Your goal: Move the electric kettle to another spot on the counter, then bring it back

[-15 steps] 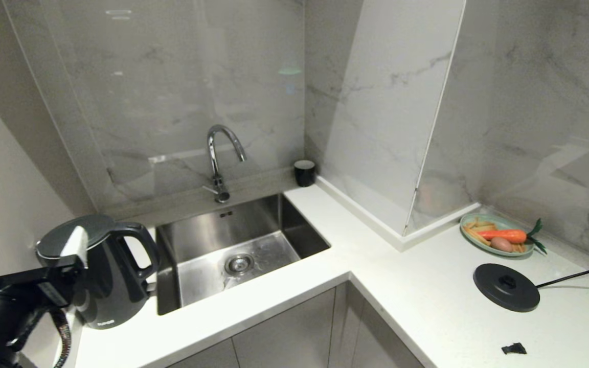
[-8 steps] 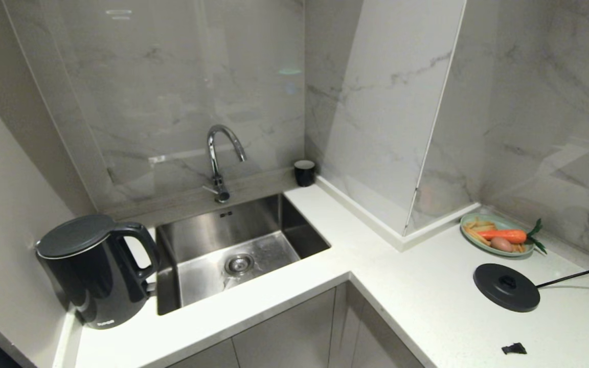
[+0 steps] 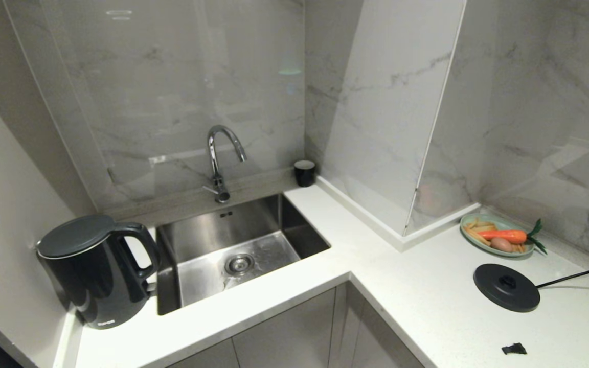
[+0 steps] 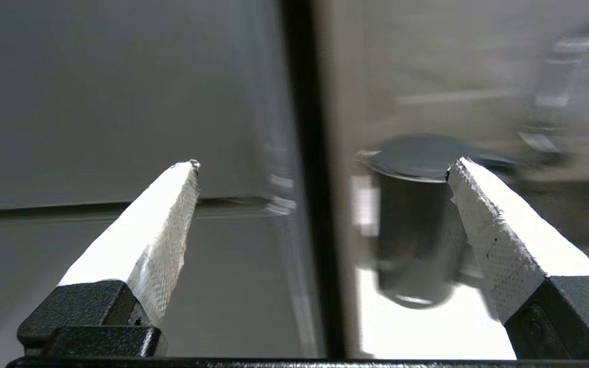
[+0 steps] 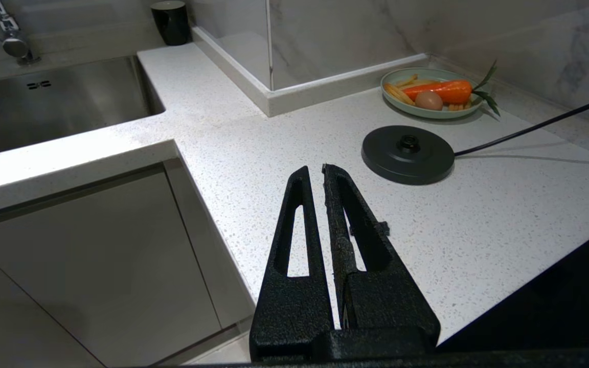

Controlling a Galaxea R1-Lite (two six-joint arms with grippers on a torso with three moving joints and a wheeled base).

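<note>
The electric kettle (image 3: 95, 276), glossy black with a flat lid and loop handle, stands upright on the white counter (image 3: 417, 296) left of the sink, close to the side wall. No arm shows in the head view. In the left wrist view my left gripper (image 4: 325, 163) is open and empty. The kettle (image 4: 417, 235) appears blurred some way beyond it, past a dark vertical edge. My right gripper (image 5: 315, 168) is shut on nothing and parked above the counter (image 5: 253, 153), near its front edge.
A steel sink (image 3: 238, 245) with a faucet (image 3: 220, 153) lies right of the kettle. A black cup (image 3: 304, 172) stands in the corner. On the right run are the corded base disc (image 3: 505, 286), a plate of vegetables (image 3: 496, 235) and a small black scrap (image 3: 513, 349).
A second ago my left arm was at the kettle's left side in the head view. It has since drawn back out of that view. The kettle has stayed put.
</note>
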